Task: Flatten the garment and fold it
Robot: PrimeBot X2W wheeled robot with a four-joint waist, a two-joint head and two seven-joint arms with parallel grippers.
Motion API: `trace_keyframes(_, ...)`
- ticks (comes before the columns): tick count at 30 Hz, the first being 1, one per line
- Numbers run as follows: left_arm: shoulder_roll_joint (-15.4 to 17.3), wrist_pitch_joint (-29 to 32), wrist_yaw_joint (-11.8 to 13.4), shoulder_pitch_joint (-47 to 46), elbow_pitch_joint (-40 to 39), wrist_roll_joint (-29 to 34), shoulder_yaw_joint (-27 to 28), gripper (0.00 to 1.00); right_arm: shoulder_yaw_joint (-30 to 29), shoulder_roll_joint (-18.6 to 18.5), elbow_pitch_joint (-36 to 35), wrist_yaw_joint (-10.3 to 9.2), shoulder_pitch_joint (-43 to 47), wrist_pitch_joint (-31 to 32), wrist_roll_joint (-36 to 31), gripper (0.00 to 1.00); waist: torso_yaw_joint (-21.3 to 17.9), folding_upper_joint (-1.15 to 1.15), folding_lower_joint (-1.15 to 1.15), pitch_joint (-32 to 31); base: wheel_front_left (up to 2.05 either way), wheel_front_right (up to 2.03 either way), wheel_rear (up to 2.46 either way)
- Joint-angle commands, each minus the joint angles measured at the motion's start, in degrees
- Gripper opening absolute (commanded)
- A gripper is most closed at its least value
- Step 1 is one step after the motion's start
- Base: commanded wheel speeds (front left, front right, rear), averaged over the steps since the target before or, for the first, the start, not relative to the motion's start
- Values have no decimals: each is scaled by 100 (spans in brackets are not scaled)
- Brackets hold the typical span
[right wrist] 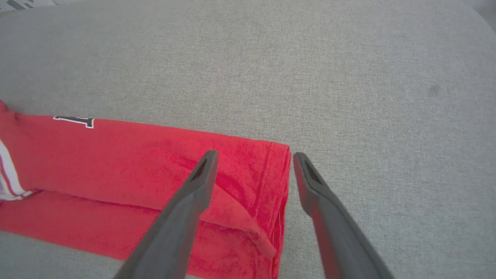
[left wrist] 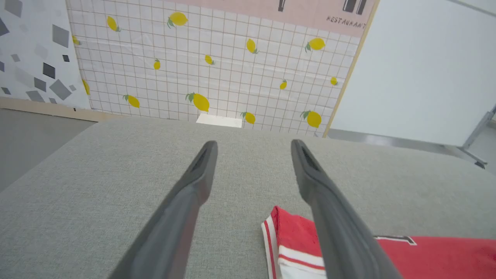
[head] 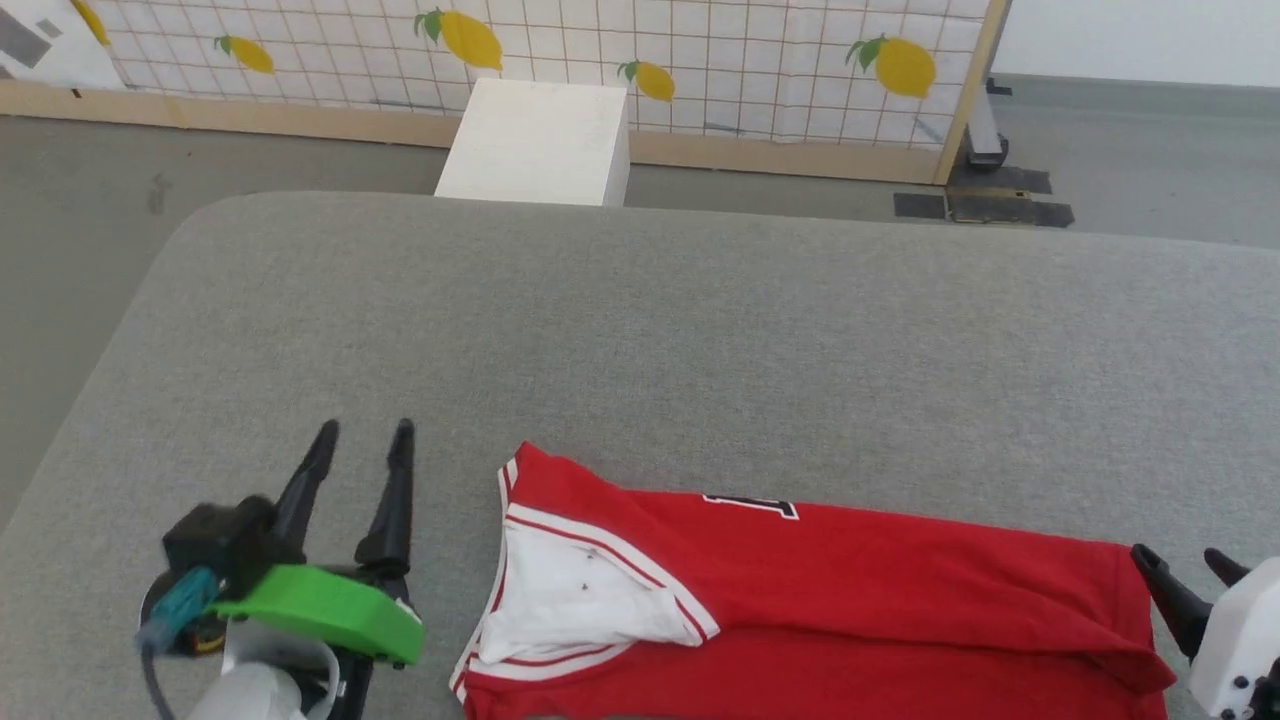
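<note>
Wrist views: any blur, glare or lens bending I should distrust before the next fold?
Left wrist view: the side edge of the lemon-print panel slants, likely wide-angle bend; the left gripper softens toward the bottom edge. Right wrist view: weave of the garment is sharp mid-frame, the right gripper blurs low down, no glare. Head view: even light, faint shadows, slight smear on the green cover.

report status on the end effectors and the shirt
Left end effector open, empty, beside the shirt, neck end. Right end effector open, above the hem edge. Shirt folded in a strip on grey cushion. White box beyond, well away.
</note>
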Motion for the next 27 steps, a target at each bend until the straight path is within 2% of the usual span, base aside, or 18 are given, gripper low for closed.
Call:
trace_keyframes(1,-208,-20,-49,267,-115,163,255,100,-132,226,10,-8,51,24,-146,100,36,0,0,38,0,0,0)
trace_keyframes(6,-939,-20,-338,759,-621,1051,1264,100,-739,1103,132,-8,45,-2,-735,100,90,0,0,123,0,0,0)
trace_keyframes(10,-1277,-21,-480,1014,-937,2030,1694,100,-1041,1431,340,-8,61,-76,-1112,100,103,0,0,178,0,0,0)
trace_keyframes(14,-1489,-21,-523,1225,-1221,2838,1845,100,-1310,1582,702,-8,12,-210,-1237,100,118,0,0,250,0,0,0)
trace_keyframes(18,-1596,-21,-637,1362,-1187,3249,1794,100,-1370,1630,1170,-8,-40,-272,-1105,100,142,0,0,328,0,0,0)
trace_keyframes(23,-1734,-21,-720,1347,-1138,3375,1819,100,-1258,1641,1635,-8,-85,-314,-840,100,185,0,0,434,0,0,0)
trace_keyframes(27,-1817,-21,-800,1304,-1079,3405,1864,100,-905,1642,1812,-8,-72,-329,-588,100,214,0,0,522,0,0,0)
